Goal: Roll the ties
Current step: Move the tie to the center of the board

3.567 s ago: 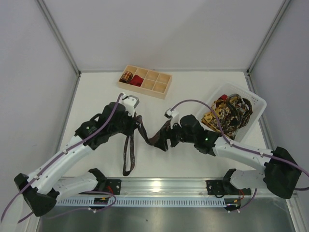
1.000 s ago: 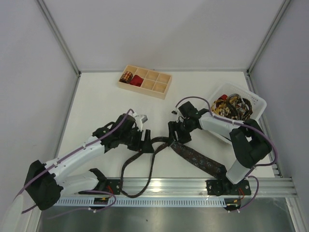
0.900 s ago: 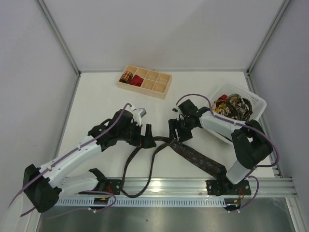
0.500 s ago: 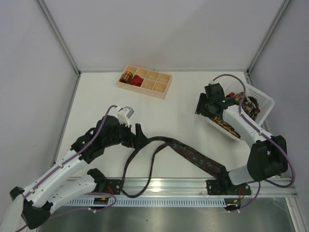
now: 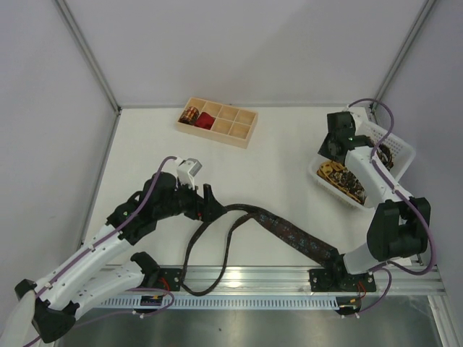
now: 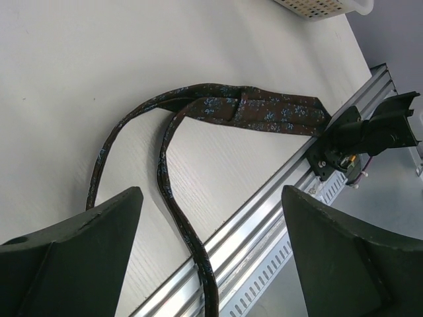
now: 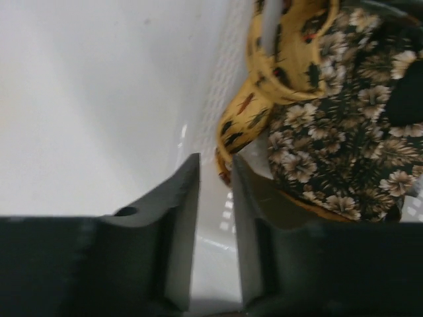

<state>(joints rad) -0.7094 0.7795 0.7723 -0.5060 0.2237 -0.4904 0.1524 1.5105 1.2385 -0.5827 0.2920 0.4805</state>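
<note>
A long dark brown tie (image 5: 289, 233) lies unrolled across the near table, its thin end looping over the front rail; the left wrist view shows that tie (image 6: 264, 112) too. My left gripper (image 5: 208, 204) hovers open by the loop, jaws wide with nothing in them (image 6: 211, 198). My right gripper (image 5: 331, 155) is at the left wall of the white basket (image 5: 394, 144). Its jaws are narrowed astride that mesh wall (image 7: 221, 86); contact is unclear. Gold-and-black ties (image 5: 343, 177) fill the basket, and a yellow tie (image 7: 264, 86) ends at my right gripper (image 7: 215, 162).
A pale wooden tray (image 5: 239, 130) stands at the back, with a gold-patterned coil (image 5: 190, 114) and a red one (image 5: 206, 120) in its left compartments. The metal rail (image 5: 253, 275) runs along the front edge. Grey walls close in both sides.
My right gripper left the brown tie, swung back right to the basket and narrowed its jaws. The left gripper let go of the tie, opened wide and drew back slightly. The basket shifted.
</note>
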